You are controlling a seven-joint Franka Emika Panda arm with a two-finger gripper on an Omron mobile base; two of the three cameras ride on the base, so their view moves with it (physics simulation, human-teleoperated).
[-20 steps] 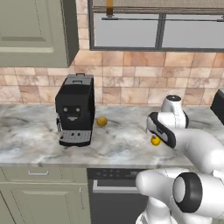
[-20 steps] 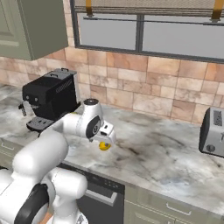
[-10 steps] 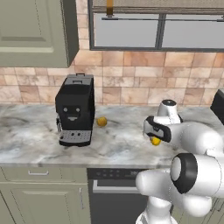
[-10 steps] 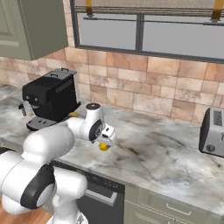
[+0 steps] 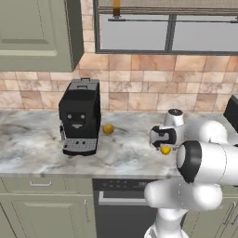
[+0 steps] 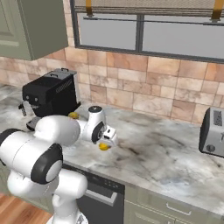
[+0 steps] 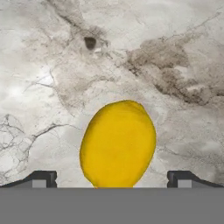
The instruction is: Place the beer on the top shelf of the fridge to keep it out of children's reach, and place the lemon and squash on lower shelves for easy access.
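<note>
From the left base view the gripper (image 5: 163,143) hangs low over the marble counter (image 5: 37,148), and the lemon (image 5: 165,150) sits on the stone directly beneath it; a second small orange-yellow piece, most likely the squash (image 5: 108,129), lies well off to the gripper's side, just beside the black coffee machine (image 5: 80,116). From the right base view the same gripper (image 6: 107,139) points down at the lemon (image 6: 103,147), which peeps out just under the hand, while the squash (image 6: 73,115) shows as a yellow spot beyond the arm, close to the coffee machine (image 6: 50,94); a toaster (image 6: 211,132) stands well apart at the far end of the counter (image 6: 175,153). In the hand view the lemon (image 7: 118,144) lies between the two dark fingertips (image 7: 43,178), which stand wide apart on either side with clear gaps, nothing clamped and no contact visible. Judged from this, the task is barely begun: the lemon is not yet lifted, the squash rests untouched on the counter, and every placement in the fridge is left to do.
</note>
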